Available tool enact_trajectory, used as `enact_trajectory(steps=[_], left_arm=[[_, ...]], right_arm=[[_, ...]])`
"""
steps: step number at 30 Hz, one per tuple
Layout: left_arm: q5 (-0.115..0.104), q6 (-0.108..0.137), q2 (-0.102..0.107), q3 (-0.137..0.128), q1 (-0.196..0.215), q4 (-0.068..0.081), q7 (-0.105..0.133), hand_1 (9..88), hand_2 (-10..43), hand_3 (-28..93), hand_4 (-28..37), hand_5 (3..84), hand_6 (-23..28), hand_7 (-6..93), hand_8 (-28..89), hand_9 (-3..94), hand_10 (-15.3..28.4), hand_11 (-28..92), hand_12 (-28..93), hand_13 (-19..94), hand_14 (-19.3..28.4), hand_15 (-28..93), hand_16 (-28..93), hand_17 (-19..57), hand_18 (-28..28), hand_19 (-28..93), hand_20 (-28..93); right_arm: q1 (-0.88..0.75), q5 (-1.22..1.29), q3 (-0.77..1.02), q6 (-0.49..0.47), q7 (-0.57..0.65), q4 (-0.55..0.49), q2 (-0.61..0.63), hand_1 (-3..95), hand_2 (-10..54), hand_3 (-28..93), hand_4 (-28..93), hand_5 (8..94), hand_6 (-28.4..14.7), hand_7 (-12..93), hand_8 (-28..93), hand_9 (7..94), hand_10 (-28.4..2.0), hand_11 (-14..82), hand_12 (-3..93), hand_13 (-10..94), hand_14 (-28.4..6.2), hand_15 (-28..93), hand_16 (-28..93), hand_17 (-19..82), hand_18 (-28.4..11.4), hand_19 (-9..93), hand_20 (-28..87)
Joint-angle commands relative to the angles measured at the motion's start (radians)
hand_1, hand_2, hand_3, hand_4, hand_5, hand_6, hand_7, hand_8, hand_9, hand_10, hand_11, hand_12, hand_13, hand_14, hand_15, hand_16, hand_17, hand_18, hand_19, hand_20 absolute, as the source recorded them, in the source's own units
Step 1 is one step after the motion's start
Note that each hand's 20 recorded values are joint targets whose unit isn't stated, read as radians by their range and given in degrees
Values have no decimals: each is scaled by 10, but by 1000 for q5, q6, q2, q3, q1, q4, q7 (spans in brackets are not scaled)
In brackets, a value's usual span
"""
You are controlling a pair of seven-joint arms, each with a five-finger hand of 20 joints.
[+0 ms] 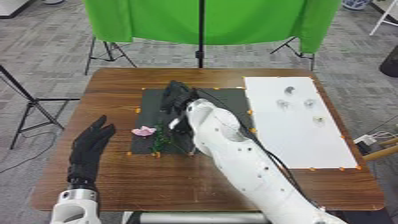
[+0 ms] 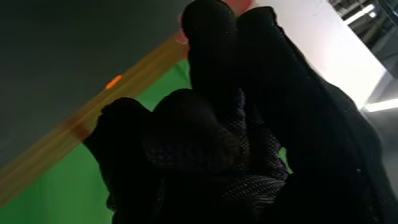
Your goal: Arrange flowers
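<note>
A pink flower [image 1: 143, 131] lies on the dark mat [image 1: 150, 111], near the mat's left edge, with green stems and leaves [image 1: 161, 139] just beside it. The greenery runs toward the white right arm [image 1: 233, 145], and against the dark mat its thin parts are hard to follow; whether they join the pink bloom cannot be made out. A small pale patch beside the arm is too indistinct to name.

The right hand [image 1: 177, 93] is over the mat, beyond the flower. Black glove against dark mat blurs its outline, but its fingers are curled, nearly closed; whether it is holding something cannot be told. In the right wrist view its glove covers much of the scene, and a reddish patch, partly hidden behind it, is too blurred to identify.

The left hand [image 1: 91, 142] is over the left side of the brown worktop [image 1: 115, 95], well apart from the flower, its fingers extended and relaxed, with nothing in them. Its arm is cut off by the bottom edge.

To the right of the mat lies a white sheet [image 1: 298, 142], bearing a few small greyish objects [image 1: 310, 103], too small to tell apart. Orange marks line the mat and sheet. Beyond the worktop hangs a green cloth [image 1: 249, 22], cut off above, with a dark pole [image 1: 201, 35] in front of it.
</note>
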Motion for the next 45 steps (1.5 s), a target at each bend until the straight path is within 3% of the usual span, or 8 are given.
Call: enact_trajectory(steps=[1,15,22,34,38,42,45], left_arm=[[-6,3,7,17,-6,11,7,213,-76,651,-261,403,44,62,-57,438,118,144,146,345,141,100,32,66,124,42,193],[-7,11,13,27,-22,16,7,213,-75,651,-261,404,44,62,-57,438,118,143,146,344,142,100,33,66,124,42,193],[-10,12,10,25,-23,17,8,212,-74,649,-260,403,42,64,-57,438,118,143,146,344,141,100,33,65,124,43,194],[-8,4,13,25,-29,16,-10,213,-76,651,-259,401,39,67,-57,438,117,143,147,344,141,100,32,65,124,42,192],[-5,3,6,21,-19,11,-14,213,-76,652,-259,401,39,68,-57,437,117,142,146,344,142,100,33,65,124,41,192],[-5,-10,9,9,-11,11,-21,213,-75,650,-259,401,39,67,-57,437,118,143,147,343,142,100,33,65,124,42,193],[-8,-4,6,0,7,3,-21,214,-75,650,-259,401,38,68,-57,437,118,143,147,344,142,100,33,65,124,41,193]], right_arm=[[50,-102,45,-44,-16,101,-102,657,-95,522,-98,766,-23,233,136,908,-89,124,417,899,-9,633,363,674,-93,932,603],[53,-210,109,-103,-41,192,-187,628,-95,538,-112,742,-15,223,111,890,-89,91,415,884,-13,645,359,658,-97,932,608],[44,-238,123,-137,-37,201,-188,617,-95,531,-110,699,-6,216,101,865,-94,85,416,874,-16,649,360,649,-101,932,610],[52,-242,109,-130,-42,172,-143,563,-95,556,-120,637,8,194,48,858,-101,135,409,874,-19,652,354,647,-105,932,608],[75,-164,63,-123,-44,50,-22,541,-95,573,-126,624,11,188,2,849,-107,167,393,875,-21,652,355,647,-108,932,609],[70,-139,53,4,-65,-198,220,516,-95,593,-131,620,9,189,-26,830,-118,205,366,871,-27,648,358,640,-113,932,606],[5,-154,160,45,-63,-360,375,469,-95,627,-135,634,-2,180,0,785,-139,255,280,834,-46,643,354,598,-130,932,579]])
